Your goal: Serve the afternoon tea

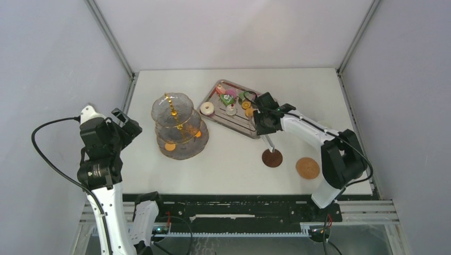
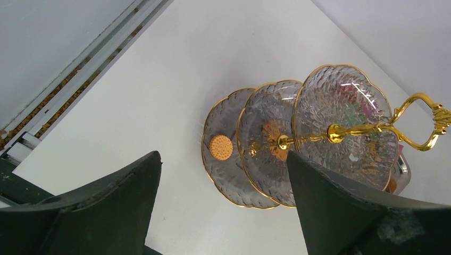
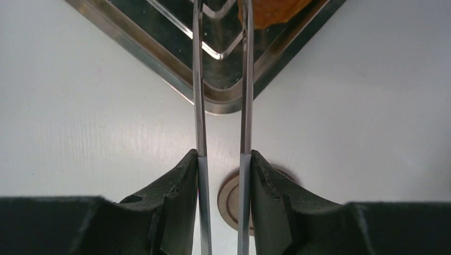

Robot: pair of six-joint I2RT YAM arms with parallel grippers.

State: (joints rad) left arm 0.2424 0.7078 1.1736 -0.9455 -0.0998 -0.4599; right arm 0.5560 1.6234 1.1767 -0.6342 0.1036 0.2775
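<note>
**A:** Top external view first: where is everything sitting?

**B:** Most of it is lying in the tray (image 1: pixel 238 121), out at one o'clock on the table (image 1: pixel 228 170). The donut (image 1: pixel 207 108) is resting at the tray's nine o'clock end, and the cakes (image 1: pixel 228 96) are crowding toward its twelve. Two cookies (image 1: pixel 170 146) are lying on the stand (image 1: pixel 186 125), which is standing at the table's nine o'clock.

**A:** What is the right claw (image 1: pixel 266 130) doing?

**B:** It is hanging over the tray's five o'clock corner, grasping the tongs (image 3: pixel 202 196). Right wrist view is showing its fingers (image 3: pixel 175 202) pinching both blades, with the tips reaching into the tray by another cookie (image 3: pixel 271 10). I can't tell whether they're touching it.

**A:** And the left claw (image 1: pixel 127 121)?

**B:** It's hovering released at nine o'clock from the stand, jaws standing wide apart.

**A:** The coasters (image 1: pixel 272 158)?

**B:** Both are lying near five o'clock. The dark one is sitting just under the tongs' handle end, and the tan one is lying at its three o'clock, apart.
</note>
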